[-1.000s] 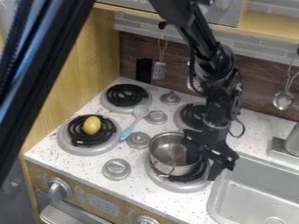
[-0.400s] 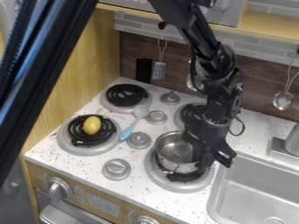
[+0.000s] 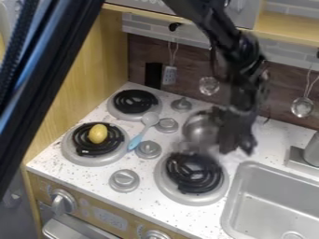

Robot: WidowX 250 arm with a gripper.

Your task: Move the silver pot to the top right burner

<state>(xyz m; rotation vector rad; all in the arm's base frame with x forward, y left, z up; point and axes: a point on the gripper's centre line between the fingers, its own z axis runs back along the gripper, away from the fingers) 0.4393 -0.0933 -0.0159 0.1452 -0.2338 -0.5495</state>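
one camera, above the front of the counter [image 3: 152, 200], looking down at a slant toward the backsplash [image 3: 140, 53] at 12 o'clock. mid-close framing: wood side panel [image 3: 90, 79] at 10, sink [image 3: 268, 205] at 4, control panel [image 3: 134, 224] at 7. dark bar [image 3: 46, 70] near lens, 8 to 11.

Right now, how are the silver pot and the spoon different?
The pot is silver and wide; the spoon is slim, with a blue handle and a paler bowl. The pot is deep and hollow, while the spoon's bowl is small. The spoon lies left of the pot. Both are kitchen things.
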